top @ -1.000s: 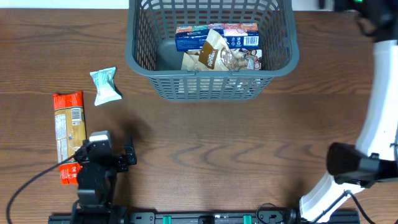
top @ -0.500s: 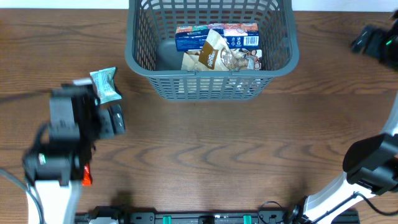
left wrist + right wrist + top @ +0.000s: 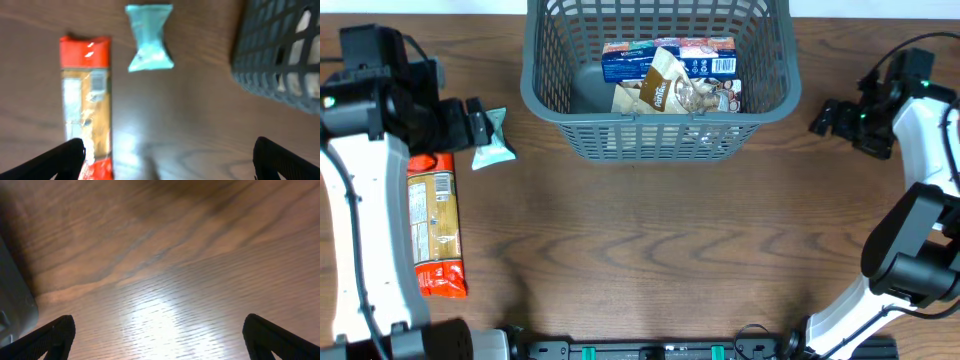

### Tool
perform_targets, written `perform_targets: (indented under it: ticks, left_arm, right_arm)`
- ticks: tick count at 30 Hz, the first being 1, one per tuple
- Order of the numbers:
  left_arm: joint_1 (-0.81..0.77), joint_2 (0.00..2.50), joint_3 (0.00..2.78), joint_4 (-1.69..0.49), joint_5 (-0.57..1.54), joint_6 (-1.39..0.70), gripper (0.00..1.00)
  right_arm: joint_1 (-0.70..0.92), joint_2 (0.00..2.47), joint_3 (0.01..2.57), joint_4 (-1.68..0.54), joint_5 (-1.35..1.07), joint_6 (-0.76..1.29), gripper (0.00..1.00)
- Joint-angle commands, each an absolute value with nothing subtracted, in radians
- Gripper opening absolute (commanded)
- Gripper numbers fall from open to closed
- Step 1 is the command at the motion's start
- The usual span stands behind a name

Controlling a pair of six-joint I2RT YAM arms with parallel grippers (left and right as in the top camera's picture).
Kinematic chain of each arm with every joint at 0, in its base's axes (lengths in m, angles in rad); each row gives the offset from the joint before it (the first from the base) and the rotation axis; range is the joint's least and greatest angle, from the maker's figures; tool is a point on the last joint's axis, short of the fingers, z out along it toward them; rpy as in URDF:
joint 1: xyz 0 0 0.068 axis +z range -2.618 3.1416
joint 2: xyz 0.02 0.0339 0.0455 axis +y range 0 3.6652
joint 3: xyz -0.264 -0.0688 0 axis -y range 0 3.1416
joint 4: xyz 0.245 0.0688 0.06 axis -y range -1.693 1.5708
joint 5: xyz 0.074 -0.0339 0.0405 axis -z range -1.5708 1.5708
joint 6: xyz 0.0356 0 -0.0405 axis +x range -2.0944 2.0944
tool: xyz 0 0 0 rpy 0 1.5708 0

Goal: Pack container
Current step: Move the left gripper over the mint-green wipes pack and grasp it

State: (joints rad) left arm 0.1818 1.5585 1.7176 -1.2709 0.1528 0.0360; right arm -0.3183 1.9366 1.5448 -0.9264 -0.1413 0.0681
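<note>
The dark grey slotted basket (image 3: pixel 660 135) stands at the back middle and holds a blue packet (image 3: pixel 665 62), a brown packet (image 3: pixel 660 88) and other snacks. A small teal packet (image 3: pixel 492 138) lies left of it, and a long red-and-orange packet (image 3: pixel 432 225) lies further left. My left gripper (image 3: pixel 477 122) is open and empty, just left of the teal packet. The left wrist view shows the teal packet (image 3: pixel 149 44), the red packet (image 3: pixel 86 100) and the basket wall (image 3: pixel 280 55) ahead of the open gripper (image 3: pixel 170 162). My right gripper (image 3: pixel 823 118) is open and empty, right of the basket.
The right wrist view shows bare wood under the open gripper (image 3: pixel 160 340), with a basket corner (image 3: pixel 12 300) at the left edge. The brown wooden table (image 3: pixel 660 250) runs wide in front of the basket. A black rail runs along the front edge.
My left arm has swung from the front left of the table up to beside the teal packet. My right gripper has come in from the far right toward the basket's right side.
</note>
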Motion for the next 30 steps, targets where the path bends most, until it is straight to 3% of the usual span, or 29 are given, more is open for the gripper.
perform_targets:
  ticks: [1, 10, 30]
  left_arm:
    - [0.188, 1.589, 1.741, -1.227, 0.216, 0.082, 0.99]
    - [0.187, 1.684, 1.741, -1.097, 0.091, 0.021, 0.99]
    - [0.187, 1.938, 1.739, -0.977, 0.092, 0.021, 0.99]
  right_arm:
    - [-0.298, 1.938, 1.518, -0.905, -0.149, 0.062, 0.99]
    - [-0.298, 1.938, 1.502, -0.852, -0.099, 0.028, 0.99]
    - [-0.389, 1.938, 1.437, -0.804, -0.094, 0.028, 0.99]
